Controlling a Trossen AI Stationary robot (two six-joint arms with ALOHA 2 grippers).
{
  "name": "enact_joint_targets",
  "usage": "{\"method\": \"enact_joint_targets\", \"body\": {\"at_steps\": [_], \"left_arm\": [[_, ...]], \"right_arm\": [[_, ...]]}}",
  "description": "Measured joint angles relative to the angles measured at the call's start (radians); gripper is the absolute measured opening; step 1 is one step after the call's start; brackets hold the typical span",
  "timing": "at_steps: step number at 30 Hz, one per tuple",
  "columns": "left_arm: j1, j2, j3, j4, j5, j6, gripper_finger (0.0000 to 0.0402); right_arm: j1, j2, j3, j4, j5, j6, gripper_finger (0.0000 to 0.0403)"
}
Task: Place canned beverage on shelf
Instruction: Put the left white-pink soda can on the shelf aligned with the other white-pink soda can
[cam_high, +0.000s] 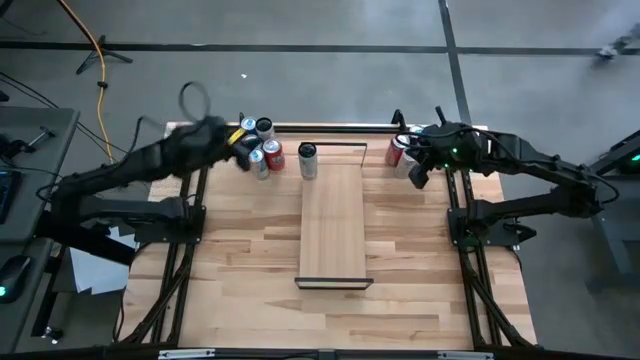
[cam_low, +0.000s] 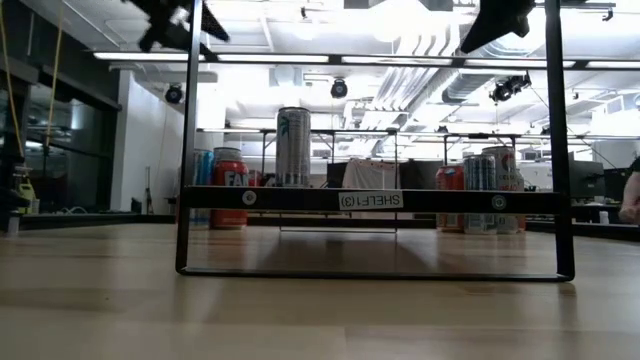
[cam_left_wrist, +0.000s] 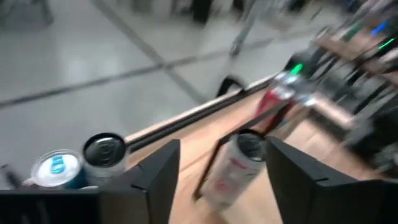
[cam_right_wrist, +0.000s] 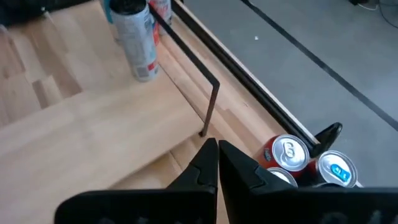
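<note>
From above, a pale wooden shelf (cam_high: 333, 222) lies lengthwise on the middle of the plank-patterned worktop (cam_high: 240, 280). A silver can (cam_high: 307, 161) stands upright at the shelf's twelve o'clock end, on its ten o'clock corner. The left end effector (cam_high: 240, 148) hovers at ten o'clock from the shelf, over a cluster of cans (cam_high: 262, 146). The right end effector (cam_high: 416, 176) hangs near two o'clock, beside more cans (cam_high: 398, 152).

At worktop height, the silver can (cam_low: 293, 147) rises above the shelf's dark frame (cam_low: 370, 200), with other cans behind on both sides.

The left wrist camera shows that end effector's fingers (cam_left_wrist: 161, 174) spread apart, holding nothing, the silver can (cam_left_wrist: 231, 168) beyond them.

The right wrist camera shows its fingers (cam_right_wrist: 208, 163) pressed together, empty, to the right of the shelf's corner.
</note>
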Motion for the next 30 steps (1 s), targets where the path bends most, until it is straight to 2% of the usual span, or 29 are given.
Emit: {"method": "enact_joint_targets", "body": {"at_steps": [6, 12, 21, 30], "left_arm": [[0.2, 0.297, 0.262, -0.234, 0.161, 0.038, 0.0257], [0.314, 0.504, 0.431, -0.369, 0.187, 0.061, 0.0278], [0.407, 0.686, 0.467, -0.386, 0.189, 0.037, 0.0278], [0.449, 0.794, 0.467, -0.402, 0.2, 0.018, 0.0278]], "right_arm": [[-0.002, 0.0, 0.0, -0.012, -0.033, -0.052, 0.0], [-0.002, 0.0, 0.0, -0.014, -0.033, -0.046, 0.0], [-0.002, 0.0, 0.0, -0.008, -0.028, 0.06, 0.0], [-0.002, 0.003, 0.0, 0.007, -0.024, 0.107, 0.0]]}}
